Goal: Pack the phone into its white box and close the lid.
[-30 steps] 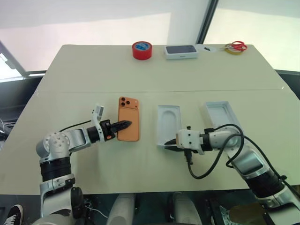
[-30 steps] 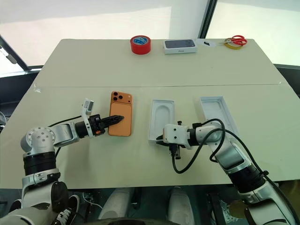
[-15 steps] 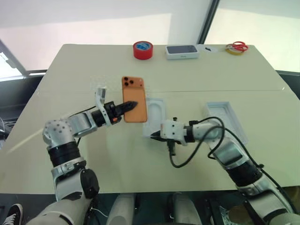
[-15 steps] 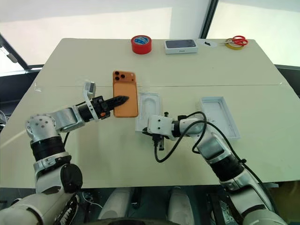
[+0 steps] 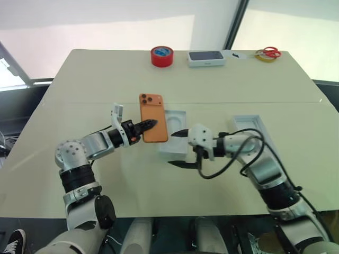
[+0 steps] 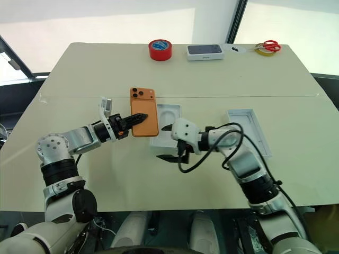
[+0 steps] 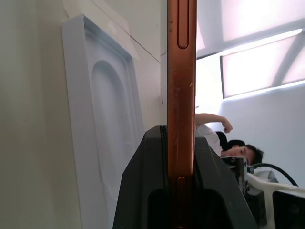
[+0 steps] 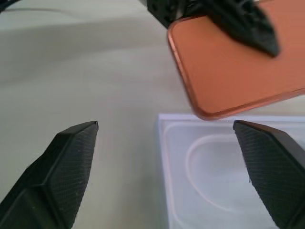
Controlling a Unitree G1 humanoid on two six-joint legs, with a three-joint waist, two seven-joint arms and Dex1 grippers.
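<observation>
My left gripper (image 5: 150,125) pinches the slim orange phone with three dark lenses (image 5: 153,110) by its long edge and holds it up off the pale table (image 5: 106,84). Just beside it lies a white moulded tray with an oval dip (image 5: 175,126). My right gripper (image 5: 179,148) hangs at that tray's near end, its two black fingers spread wide, holding nothing. Further right, a shallow white tray (image 5: 253,128) sits flat on the table.

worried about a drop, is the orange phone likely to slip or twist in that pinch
Probably stiff: the phone shows no bend in the left end effector. Its smooth back may be slippery. Held by one long edge only, over the white moulded insert, it might pivot if bumped.
</observation>
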